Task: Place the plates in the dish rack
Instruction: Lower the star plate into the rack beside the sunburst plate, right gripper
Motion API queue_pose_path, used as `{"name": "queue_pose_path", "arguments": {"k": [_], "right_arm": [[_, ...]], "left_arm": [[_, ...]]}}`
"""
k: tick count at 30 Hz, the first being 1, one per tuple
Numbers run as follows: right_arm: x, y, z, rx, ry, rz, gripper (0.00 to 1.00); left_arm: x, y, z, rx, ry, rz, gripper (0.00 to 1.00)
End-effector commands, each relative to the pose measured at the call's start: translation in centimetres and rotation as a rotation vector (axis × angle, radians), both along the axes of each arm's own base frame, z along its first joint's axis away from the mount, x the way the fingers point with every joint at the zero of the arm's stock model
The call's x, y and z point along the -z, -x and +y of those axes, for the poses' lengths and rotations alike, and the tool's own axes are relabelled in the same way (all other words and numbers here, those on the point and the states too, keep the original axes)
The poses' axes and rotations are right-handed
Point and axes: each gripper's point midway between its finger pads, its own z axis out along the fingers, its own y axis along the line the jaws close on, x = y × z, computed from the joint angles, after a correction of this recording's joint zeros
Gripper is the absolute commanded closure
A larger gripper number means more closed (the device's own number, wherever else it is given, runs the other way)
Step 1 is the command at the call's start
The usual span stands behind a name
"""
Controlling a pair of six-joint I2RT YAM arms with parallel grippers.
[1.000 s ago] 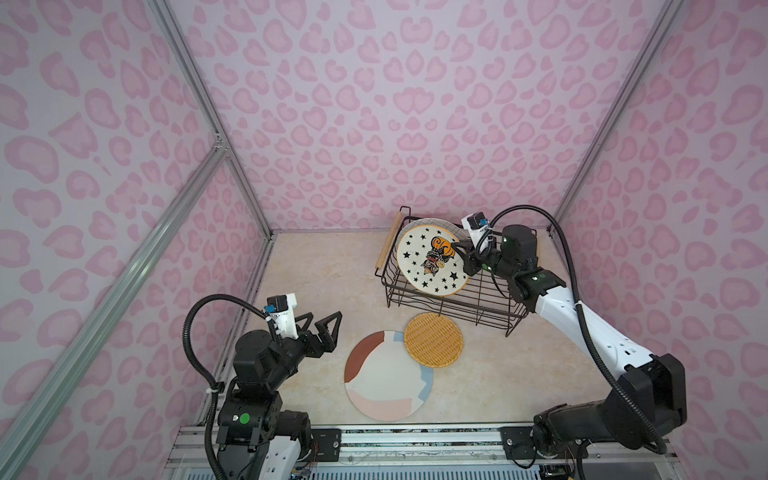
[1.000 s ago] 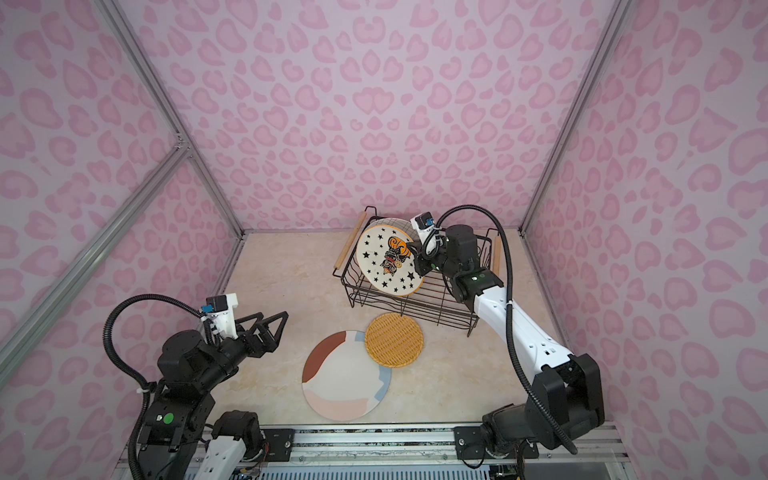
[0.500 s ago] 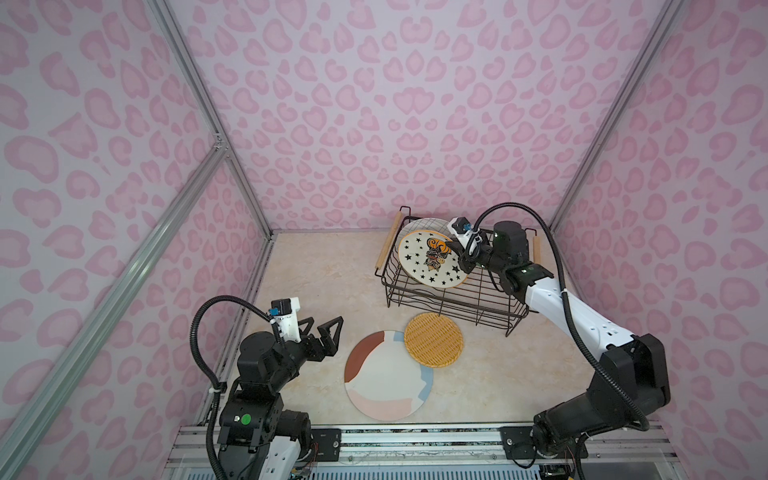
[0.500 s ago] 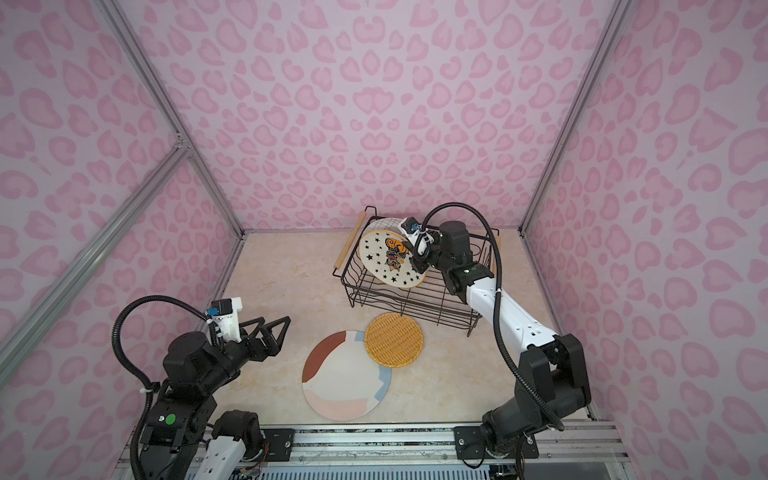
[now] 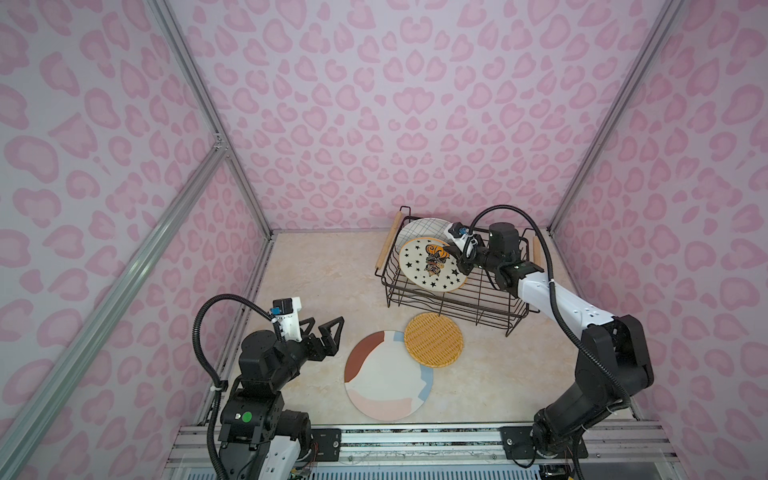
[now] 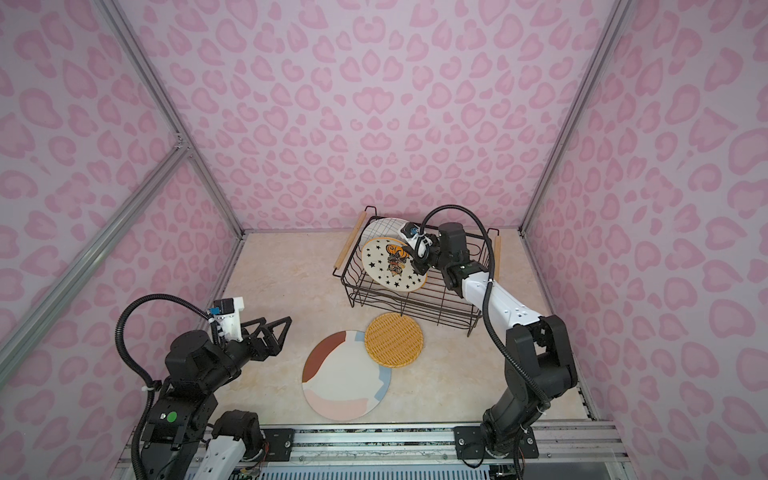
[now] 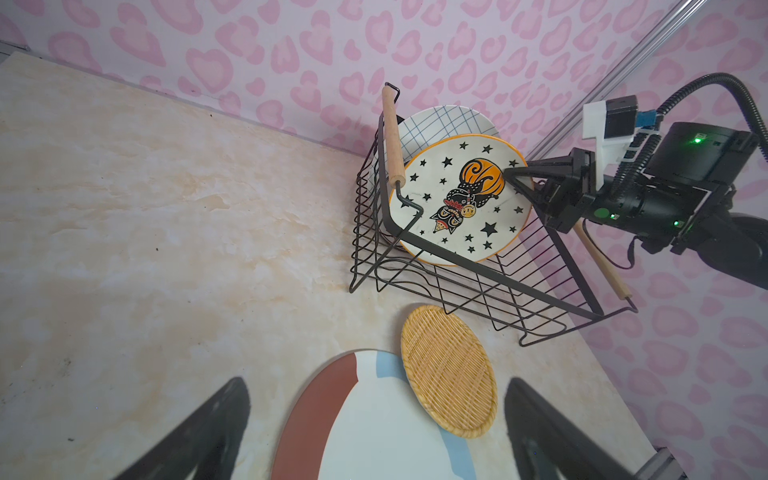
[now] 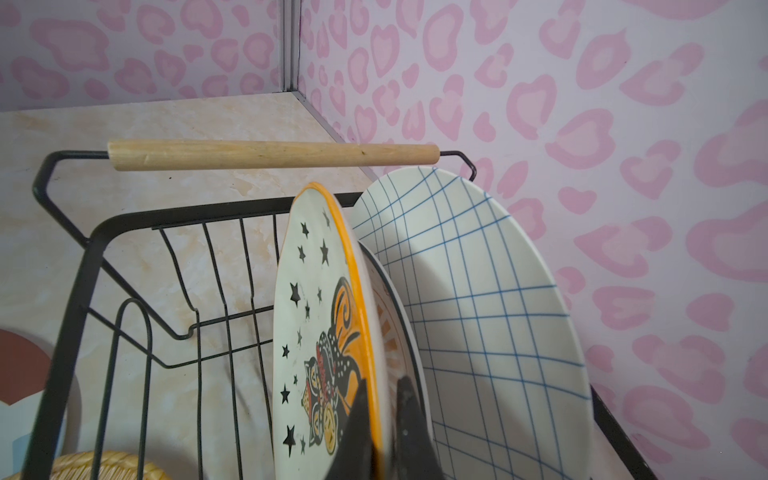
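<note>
Left fingers (image 5: 323, 323) are hanging spread wide, gripping nothing, hovering near the pastel patch plate (image 5: 388, 376), which is lying flat on the desk (image 5: 316, 282). The woven plate (image 5: 433, 340) is lying with its edge overlapping the pastel one, just in front of the dish rack (image 5: 453, 309). In both top views the star plate (image 5: 430, 264) is standing on edge at the rack's left end, tilted back toward the grid plate (image 5: 424, 228). The right wrist view is showing a third plate (image 8: 390, 332) sandwiched between them, mostly hidden. Right fingers (image 8: 411, 428) are clenching the star plate's orange rim, one on each face.

Judging the step: seating the star plate in a slot.
- Keep it edge-on while lowering, so the bottom rim is dropping into a wire wave and not riding on its neighbour.
- Release only once the rack is carrying the weight.
- Back out without nudging the rim.
- Risk: the plate sliding on the wire and toppling forward into the empty part of the rack.

Two plates are waiting on the desk, so roughly past halfway.

The desk is pale marbled beige and looking smooth. Pink blotch-print walls (image 5: 374, 104) are closing in three sides, with metal frame posts (image 5: 199, 108) at the corners. The rack is sitting close to the back wall.
</note>
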Motion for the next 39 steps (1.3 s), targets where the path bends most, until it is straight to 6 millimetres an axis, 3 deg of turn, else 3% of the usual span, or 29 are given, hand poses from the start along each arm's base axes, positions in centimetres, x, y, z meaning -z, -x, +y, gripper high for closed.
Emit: {"name": "queue_pose_path", "arguments": {"k": [1,19,39], "right_arm": [[-4.3,-0.9,0.9,-0.038,-0.069,-0.153,1.0],[-1.7,-3.3,1.0,-0.075,-0.024,-0.136,1.0],[0.8,-0.9,2.8,-0.112,-0.039,-0.089,1.0]], "left_arm": [[-0.1,-0.1,-0.1,0.008,-0.004,-0.011,0.03],[-0.1,-0.1,-0.2,0.015,-0.001,-0.009,0.03],[-0.6,0.3,-0.2,0.018,0.001,-0.035,0.03]]}}
